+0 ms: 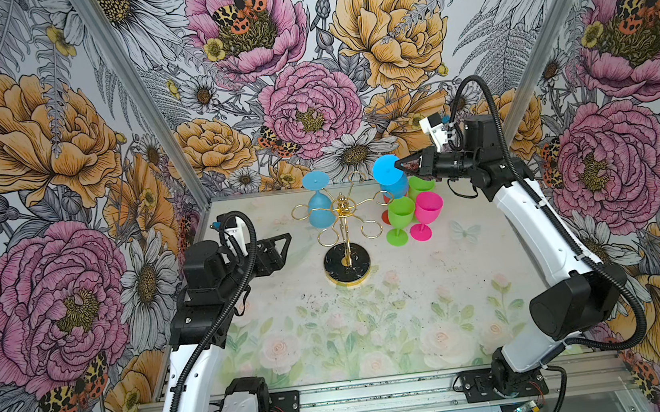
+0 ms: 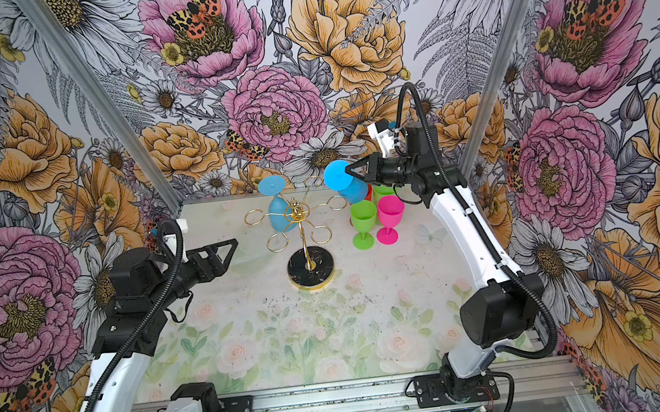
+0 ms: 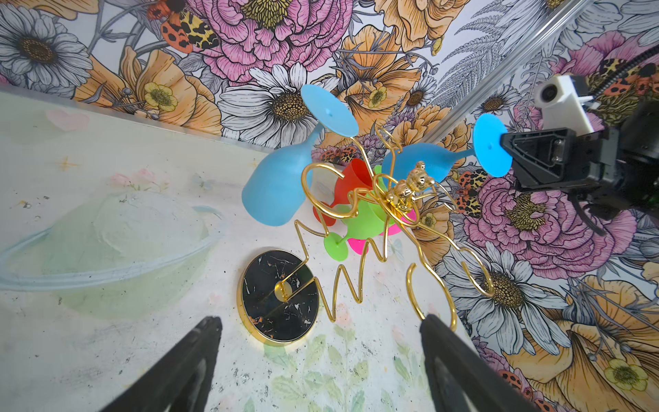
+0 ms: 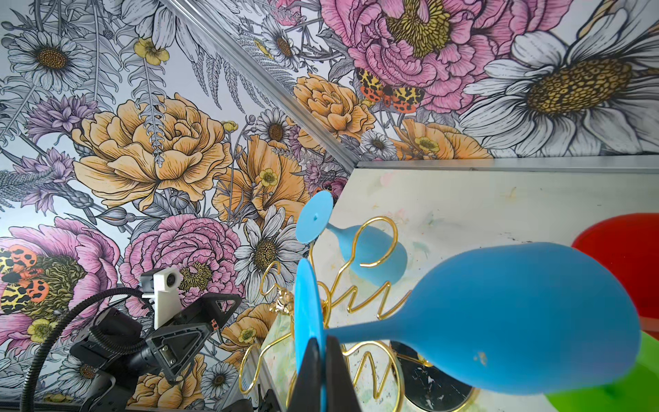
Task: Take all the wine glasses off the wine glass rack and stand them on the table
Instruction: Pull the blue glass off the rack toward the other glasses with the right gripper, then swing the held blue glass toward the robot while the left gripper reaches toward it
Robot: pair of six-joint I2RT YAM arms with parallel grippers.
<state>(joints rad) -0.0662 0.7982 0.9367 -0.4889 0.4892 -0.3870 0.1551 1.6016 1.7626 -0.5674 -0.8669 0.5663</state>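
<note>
Right gripper (image 1: 399, 164) clamped on the foot-disc rim of blue wine glass (image 1: 392, 183). The glass hangs foot-up, bowl-down and tilted, just right of wine glass rack (image 1: 343, 218) and above green glass (image 1: 401, 213) and pink glass (image 1: 428, 206). It looks free of the loops. Paler blue glass (image 1: 319, 212) hangs on the rack's far-left loop. Left gripper (image 1: 280, 247), jaws wide and empty, is the nearer arm to it.

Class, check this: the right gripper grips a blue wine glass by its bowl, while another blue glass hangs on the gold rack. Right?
No: the right gripper pinches the blue wine glass by its foot, not its bowl; the right wrist view shows it. The rest holds.
</note>
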